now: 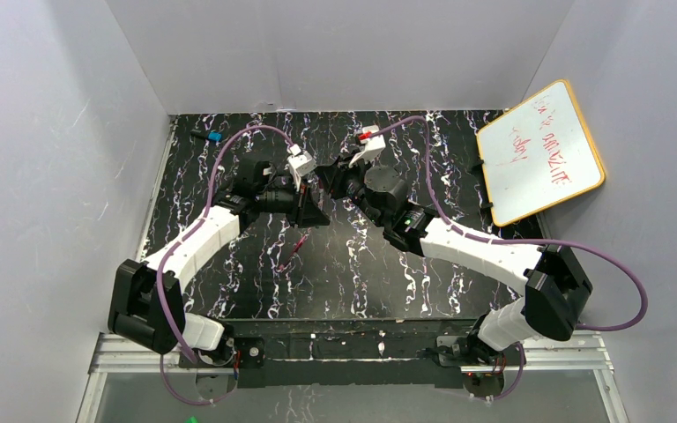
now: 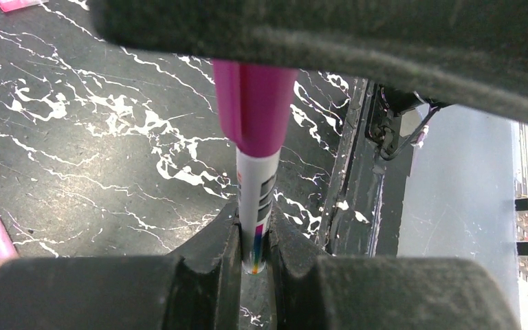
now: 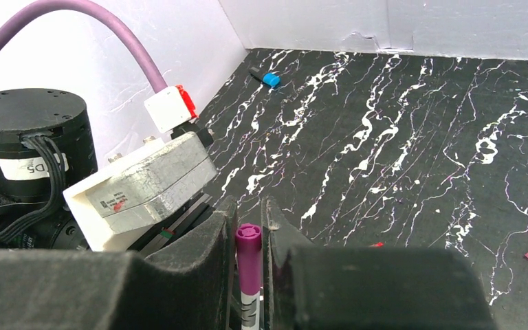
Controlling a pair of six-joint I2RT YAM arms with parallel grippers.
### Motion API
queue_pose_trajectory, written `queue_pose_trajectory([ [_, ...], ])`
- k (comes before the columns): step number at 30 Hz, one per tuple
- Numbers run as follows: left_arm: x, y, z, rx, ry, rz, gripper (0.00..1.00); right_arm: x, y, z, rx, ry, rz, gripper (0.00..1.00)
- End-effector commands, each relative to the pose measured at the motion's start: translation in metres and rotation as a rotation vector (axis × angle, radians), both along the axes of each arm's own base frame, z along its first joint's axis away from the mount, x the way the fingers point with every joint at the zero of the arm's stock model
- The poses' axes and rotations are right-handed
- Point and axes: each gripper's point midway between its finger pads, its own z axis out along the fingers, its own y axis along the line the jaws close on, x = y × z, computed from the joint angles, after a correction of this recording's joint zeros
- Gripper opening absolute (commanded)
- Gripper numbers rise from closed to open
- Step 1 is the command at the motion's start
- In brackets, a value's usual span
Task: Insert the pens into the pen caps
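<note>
**Marbled table: one pen nearly capped, another waiting**

Black marbled table lay under both arms, which met in the upper middle of the top view. The left gripper was closed tight on the white barrel of a pen. The right gripper was clamped on its magenta cap, which covered the pen's tip. Whether the cap was fully seated could not be told, but that pairing looked nearly done. A loose pen lay at the table's centre, well below both grippers, apparently still uncapped.
</note>
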Motion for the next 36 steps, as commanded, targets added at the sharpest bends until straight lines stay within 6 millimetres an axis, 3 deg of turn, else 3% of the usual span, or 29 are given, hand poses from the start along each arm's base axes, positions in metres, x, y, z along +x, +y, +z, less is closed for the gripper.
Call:
queue_pose_trajectory([
  [1,0.042,-0.005,0.058,-0.059,-0.245,0.055,0.00,-0.064,0.028,-0.070,-0.168,0.171,0.241,0.01],
  [13,0.048,0.001,0.070,-0.054,-0.296,0.059,0.00,-0.072,0.024,-0.089,-0.216,0.207,0.262,0.01],
  [36,0.070,0.024,0.134,-0.188,-0.416,0.153,0.00,-0.095,0.036,-0.116,-0.281,0.263,0.360,0.01],
])
